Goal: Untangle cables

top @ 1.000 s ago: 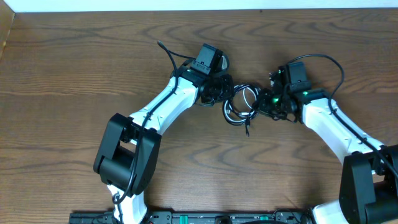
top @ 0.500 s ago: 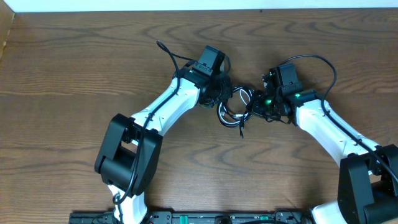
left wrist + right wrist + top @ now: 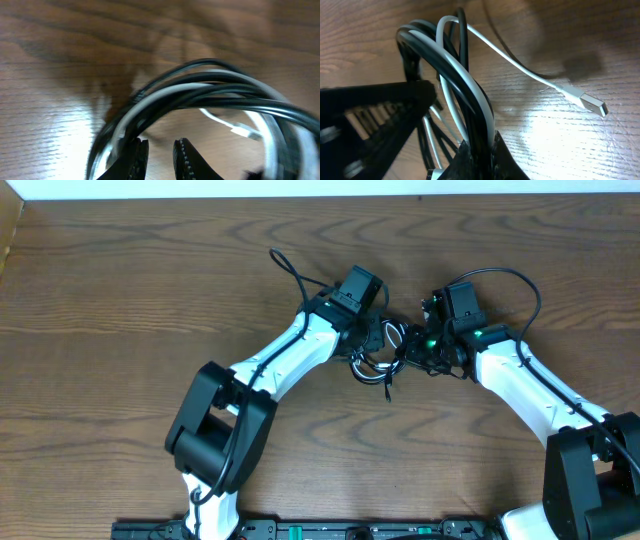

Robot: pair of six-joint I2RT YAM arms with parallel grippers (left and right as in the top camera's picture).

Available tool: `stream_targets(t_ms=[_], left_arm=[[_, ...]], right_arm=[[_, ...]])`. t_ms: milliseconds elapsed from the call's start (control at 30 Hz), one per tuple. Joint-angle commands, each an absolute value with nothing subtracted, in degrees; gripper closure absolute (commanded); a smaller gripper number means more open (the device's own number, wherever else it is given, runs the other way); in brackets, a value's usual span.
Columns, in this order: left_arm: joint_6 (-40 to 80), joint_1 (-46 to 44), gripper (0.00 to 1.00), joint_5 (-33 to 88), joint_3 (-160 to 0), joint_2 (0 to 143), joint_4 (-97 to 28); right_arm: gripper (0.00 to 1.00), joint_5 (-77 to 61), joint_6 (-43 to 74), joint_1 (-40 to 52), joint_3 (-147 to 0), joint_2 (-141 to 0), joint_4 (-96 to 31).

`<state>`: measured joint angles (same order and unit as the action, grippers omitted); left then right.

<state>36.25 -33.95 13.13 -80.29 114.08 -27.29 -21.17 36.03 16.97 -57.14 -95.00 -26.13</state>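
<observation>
The cables (image 3: 371, 366) form a small tangled coil of black and white cords between my two grippers at the table's middle. My right gripper (image 3: 411, 352) is shut on the coil's right side; in the right wrist view the black and white strands (image 3: 464, 80) run down into its closed jaws (image 3: 482, 148). A white plug end (image 3: 589, 103) hangs loose above the wood. My left gripper (image 3: 372, 340) sits at the coil's upper left. In the left wrist view its jaws (image 3: 161, 146) stand slightly apart with bare wood between them, and the looped cords (image 3: 210, 87) arch above them.
A black plug tail (image 3: 388, 390) hangs out of the coil toward the front. The left arm's own black cable (image 3: 286, 266) loops up behind it, and the right arm's cable (image 3: 520, 280) arcs over its wrist. The table's far edge (image 3: 320, 198) meets a white wall.
The right gripper pulled the coil a little to the left. The left arm swung right toward the coil, and its jaws opened from shut.
</observation>
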Motion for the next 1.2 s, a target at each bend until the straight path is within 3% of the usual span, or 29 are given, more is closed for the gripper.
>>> stream_targets(t_ms=[0,633,833,933,1067,1167], left_arm=[[36.77,-33.28,0.77,8.47,-80.68,115.57,-28.64],[36.51,-33.23,0.65,-2.09,-80.68,115.57,-40.93],[36.53,-33.26,0.65,-1.93,-80.68,116.18,-39.79],[36.53,-33.26,0.66,-1.87,-80.68,116.18,-38.37],[32.64,-33.19,0.79,2.46,-80.77,116.16,-34.92],[29.74,-33.19,0.79,8.88,-80.82,116.16,-32.42]], right_arm=[[0.99,-21.58,36.82,17.34,-57.21,-94.96,-26.17],[0.99,-21.3,36.58,17.34,-57.21,-94.96,-25.89],[0.99,-21.32,36.58,17.34,-57.21,-94.96,-25.63],[0.99,-21.32,36.38,17.34,-57.21,-94.96,-25.61],[0.99,-21.3,36.34,17.34,-57.21,-94.96,-25.47],[0.99,-21.32,36.16,17.34,-57.21,-94.96,-25.08]])
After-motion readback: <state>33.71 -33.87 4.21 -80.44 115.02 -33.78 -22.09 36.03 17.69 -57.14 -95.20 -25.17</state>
